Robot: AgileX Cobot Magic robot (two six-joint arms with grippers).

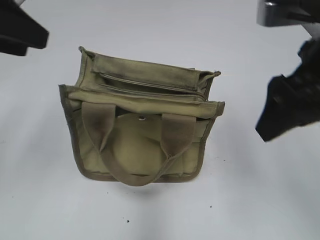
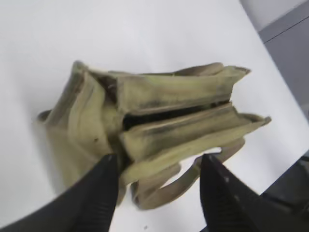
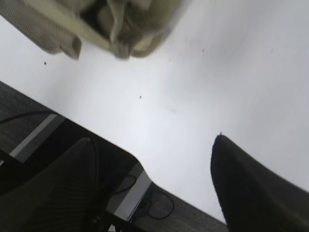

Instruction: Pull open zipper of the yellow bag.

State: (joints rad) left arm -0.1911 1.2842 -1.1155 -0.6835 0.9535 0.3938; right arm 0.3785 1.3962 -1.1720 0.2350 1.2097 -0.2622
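Observation:
The yellow bag (image 1: pixel 140 145) stands upright mid-table, its handles (image 1: pixel 102 125) drooping over the front. The zipper (image 1: pixel 150 86) runs along its top; in the left wrist view a dark slit (image 2: pixel 174 115) shows between the top flaps, and I cannot make out the pull tab. My left gripper (image 2: pixel 159 166) hangs above and to the left of the bag (image 2: pixel 96 125), open and holding nothing; the exterior view shows it at the upper left (image 1: pixel 35 34). My right gripper (image 3: pixel 152 147) is wide open off the bag's right side (image 1: pixel 280 117), empty; the bag (image 3: pixel 111 24) shows only at the top edge.
A small round snap button (image 1: pixel 142 118) sits on the bag's front. The white table (image 1: pixel 250 200) surrounds the bag. Its edge (image 3: pixel 145 166) runs below the right gripper, with dark floor and cables (image 3: pixel 159 208) beyond. Another table edge (image 2: pixel 285 53) lies far right.

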